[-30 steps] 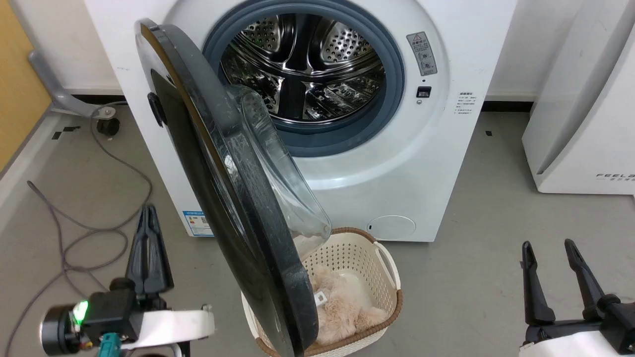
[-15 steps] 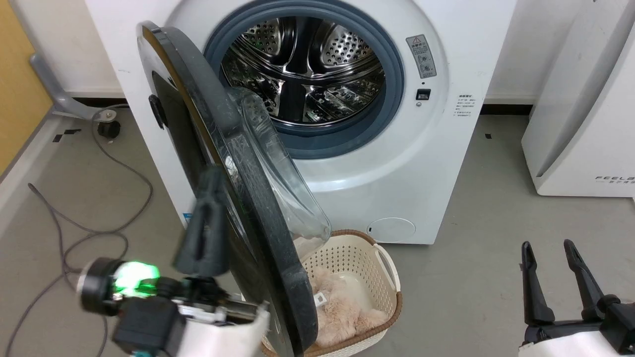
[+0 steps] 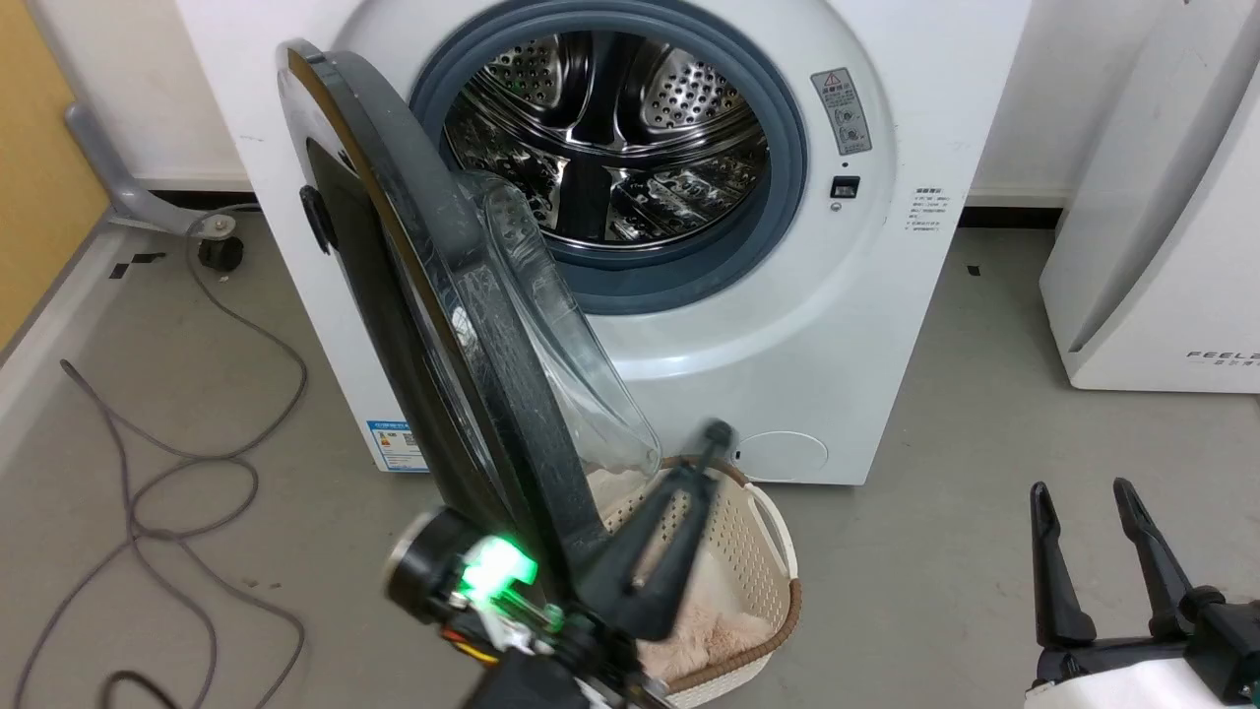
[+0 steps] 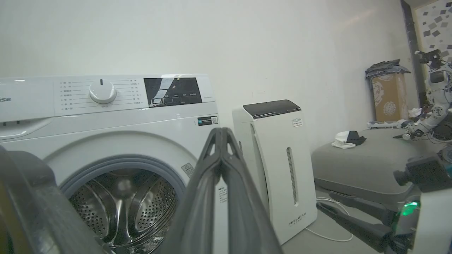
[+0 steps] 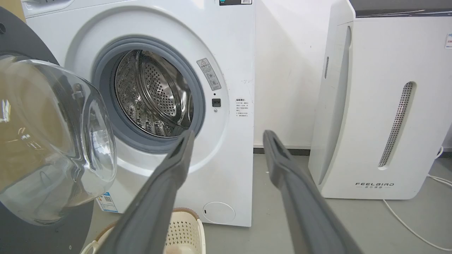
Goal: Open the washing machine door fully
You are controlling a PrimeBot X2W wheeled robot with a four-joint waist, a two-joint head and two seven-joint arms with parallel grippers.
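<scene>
The white washing machine stands with its steel drum exposed. The washing machine door hangs swung out on its left hinge, almost edge-on to me, with the glass bowl facing right. My left gripper is shut and empty; it slants up and right over the basket, just right of the door's lower rim. Whether it touches the door I cannot tell. In the left wrist view the shut fingers point at the machine. My right gripper stands open at the lower right, apart from the machine and the door.
A cream laundry basket with a beige fluffy item sits on the floor under the door. A white FEELBIRD appliance stands to the right. Grey cables loop over the floor at the left, near a grey wheeled leg.
My left arm has swept from the door's outer left side, past its lower edge, to the inner right side above the basket. The door and right gripper have stayed put.
</scene>
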